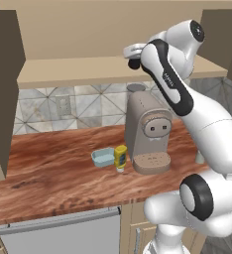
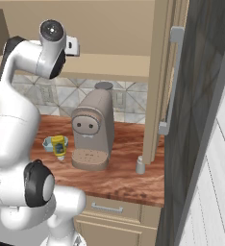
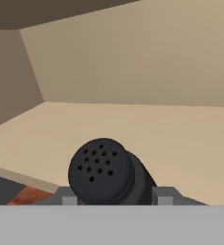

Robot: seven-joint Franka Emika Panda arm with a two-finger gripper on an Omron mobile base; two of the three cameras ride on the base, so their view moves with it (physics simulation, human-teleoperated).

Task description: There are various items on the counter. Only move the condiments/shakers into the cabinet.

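**Ana:** Tan cabinet (image 3: 133, 62) walls box in the view ahead of the gripper (image 3: 115, 198), with the pale shelf board (image 3: 171, 143) running wide and bare in front of it and off to its right.

**Ben:** And what's in the jaws?

**Ana:** They're pinched narrow on the black shaker (image 3: 104, 171), perforated top facing the hand camera, a finger on each side of its body. It sits right at the shelf's front lip. A corner of the reddish counter (image 3: 30, 195) peeks below that edge, down to the gripper's left.

**Ben:** Side clearance?

**Ana:** A side wall closes in on the gripper's left; the back wall stands well beyond it.

**Ben:** Other condiments?

**Ana:** Far below the hand, the yellow bottle (image 1: 120, 158) stands on the counter, touching or just beside the light-blue dish (image 1: 102, 158), next to the coffee machine (image 1: 147, 133). The grey-white shaker (image 2: 140, 165) stands lower right, near the cabinet's upright panel.
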